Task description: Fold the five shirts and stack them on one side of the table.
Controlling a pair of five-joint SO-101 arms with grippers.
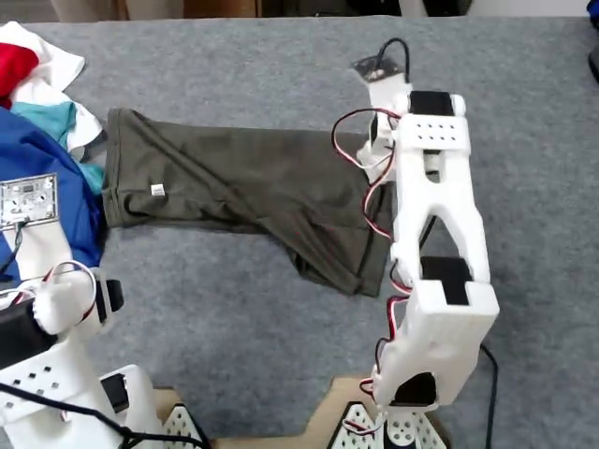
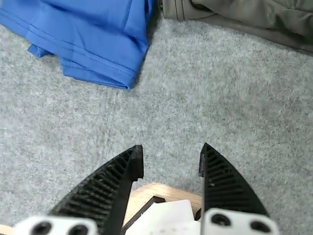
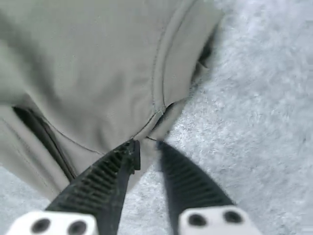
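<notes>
Hovering | left gripper [image 2: 171,157] wide over table [image 2: 230,98]; right gripper [image 3: 146,147] narrow at olive shirt [image 1: 234,187] hem

No readable text, numbers or signs anywhere.

Candidates checked:
- 1 small white tag [image 1: 157,190] on the olive shirt [image 1: 243,182], at the shirt end well apart from the right gripper [image 3: 146,147]. Any print on it is too small to make out.
- 2 bare circuit boards: the left board [image 1: 28,199] at the left arm's wrist end, and the right board [image 1: 374,67] at the right arm's wrist end. Markings on both are not legible.
</notes>
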